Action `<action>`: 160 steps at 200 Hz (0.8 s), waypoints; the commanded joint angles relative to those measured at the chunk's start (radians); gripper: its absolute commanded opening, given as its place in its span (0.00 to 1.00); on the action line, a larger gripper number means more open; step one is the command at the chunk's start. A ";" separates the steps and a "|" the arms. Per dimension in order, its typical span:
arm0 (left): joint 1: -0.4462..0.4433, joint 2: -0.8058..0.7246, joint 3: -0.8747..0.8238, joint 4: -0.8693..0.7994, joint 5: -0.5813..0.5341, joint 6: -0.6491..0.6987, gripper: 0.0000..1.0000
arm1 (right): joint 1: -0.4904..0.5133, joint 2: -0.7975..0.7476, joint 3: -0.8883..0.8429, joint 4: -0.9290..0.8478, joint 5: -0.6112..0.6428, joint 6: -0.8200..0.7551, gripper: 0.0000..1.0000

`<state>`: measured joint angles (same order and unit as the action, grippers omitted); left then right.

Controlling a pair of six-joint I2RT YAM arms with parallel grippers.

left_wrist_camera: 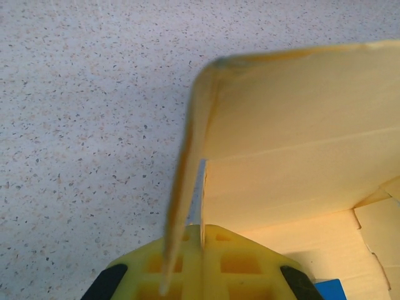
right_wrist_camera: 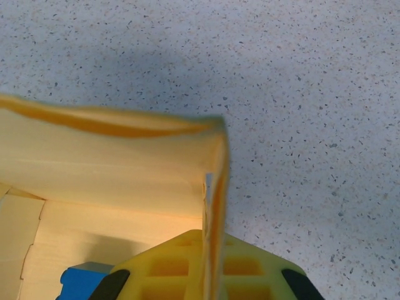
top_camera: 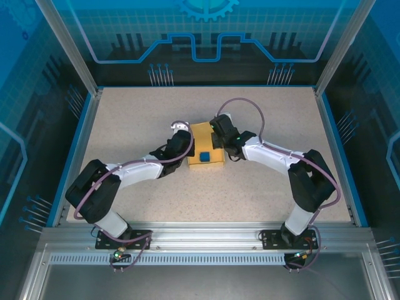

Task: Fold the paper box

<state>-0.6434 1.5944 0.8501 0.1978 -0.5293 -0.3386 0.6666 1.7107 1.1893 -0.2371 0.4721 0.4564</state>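
The paper box is pale yellow cardboard in the middle of the table, lying between both arms with its flaps partly raised. A small blue object rests on its near part. My left gripper is at the box's left side. In the left wrist view my left gripper is shut on the upright left wall of the paper box. My right gripper is at the box's right side. In the right wrist view my right gripper is shut on the upright right wall of the paper box.
The speckled beige table has raised blue edges and glass walls around it. The blue object lies on the box floor close to the left fingers, and the same blue object sits near the right fingers. Both arm bases stand at the near edge.
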 commanded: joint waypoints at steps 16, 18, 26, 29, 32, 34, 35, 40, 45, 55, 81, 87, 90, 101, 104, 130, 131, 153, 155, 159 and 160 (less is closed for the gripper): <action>-0.059 0.013 -0.023 0.150 -0.057 0.032 0.00 | 0.034 -0.001 -0.057 0.163 -0.011 0.015 0.03; -0.062 0.014 -0.026 0.152 -0.058 0.033 0.00 | 0.035 -0.003 -0.061 0.170 -0.008 0.014 0.03; -0.069 0.016 -0.037 0.163 -0.065 0.035 0.00 | 0.043 -0.009 -0.080 0.197 0.001 0.012 0.03; -0.071 0.016 -0.042 0.166 -0.067 0.037 0.00 | 0.045 -0.012 -0.087 0.209 0.003 0.012 0.03; -0.074 0.016 -0.046 0.174 -0.069 0.039 0.00 | 0.048 -0.014 -0.096 0.220 0.006 0.010 0.03; -0.076 0.016 -0.051 0.178 -0.072 0.042 0.00 | 0.049 -0.017 -0.101 0.231 0.006 0.007 0.03; -0.078 0.017 -0.053 0.181 -0.073 0.043 0.00 | 0.050 -0.018 -0.104 0.235 0.006 0.006 0.03; -0.085 0.017 -0.065 0.201 -0.078 0.052 0.00 | 0.055 -0.023 -0.121 0.257 0.010 0.002 0.04; -0.092 0.018 -0.076 0.217 -0.088 0.062 0.00 | 0.059 -0.028 -0.136 0.280 0.015 -0.003 0.04; -0.109 0.021 -0.100 0.252 -0.103 0.076 0.00 | 0.065 -0.038 -0.162 0.320 0.020 -0.010 0.04; -0.137 0.037 -0.142 0.306 -0.133 0.099 0.00 | 0.068 -0.049 -0.220 0.409 0.008 -0.018 0.05; -0.143 0.041 -0.152 0.320 -0.140 0.101 0.01 | 0.072 -0.049 -0.232 0.428 0.007 -0.024 0.05; -0.145 0.041 -0.159 0.327 -0.143 0.102 0.01 | 0.073 -0.051 -0.239 0.438 0.005 -0.028 0.05; -0.153 0.040 -0.177 0.347 -0.149 0.105 0.01 | 0.080 -0.054 -0.259 0.466 0.007 -0.040 0.05; -0.155 0.041 -0.183 0.353 -0.152 0.107 0.01 | 0.081 -0.055 -0.264 0.472 0.009 -0.043 0.05; -0.180 0.039 -0.211 0.378 -0.176 0.130 0.03 | 0.097 -0.070 -0.323 0.539 0.017 -0.061 0.05; -0.180 0.039 -0.212 0.379 -0.176 0.132 0.03 | 0.098 -0.070 -0.328 0.541 0.019 -0.061 0.05; -0.194 0.037 -0.238 0.407 -0.190 0.146 0.06 | 0.110 -0.083 -0.381 0.576 0.037 -0.071 0.05; -0.195 0.036 -0.243 0.408 -0.190 0.146 0.06 | 0.110 -0.084 -0.387 0.580 0.038 -0.071 0.05; -0.196 0.035 -0.247 0.413 -0.193 0.148 0.06 | 0.111 -0.087 -0.396 0.588 0.039 -0.071 0.05; -0.196 0.035 -0.249 0.415 -0.193 0.148 0.06 | 0.111 -0.088 -0.399 0.589 0.040 -0.071 0.05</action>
<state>-0.8021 1.6135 0.6338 0.5529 -0.7715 -0.2291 0.7208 1.6451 0.8417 0.2665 0.5732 0.4168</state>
